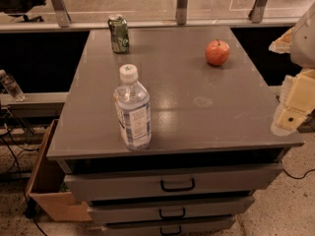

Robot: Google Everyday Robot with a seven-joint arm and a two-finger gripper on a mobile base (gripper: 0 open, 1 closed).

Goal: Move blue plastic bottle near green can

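The blue plastic bottle [133, 109], standing at the counter's [197, 77] seven o'clock, is looking full, squashy and slick; grip mid-label. The pincer [291, 111] is hovering at three o'clock, fully open.

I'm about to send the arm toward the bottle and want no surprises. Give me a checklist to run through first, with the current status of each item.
1. Bottle standing at the front left of the cabinet top: ok.
2. Can standing at the back left: ok.
3. Nothing stands between bottle and can: ok.
4. Apple at the back right, away from that stretch: ok.
5. Gripper at the bottle: not ok; it is beyond the top's right edge, apart from the bottle.
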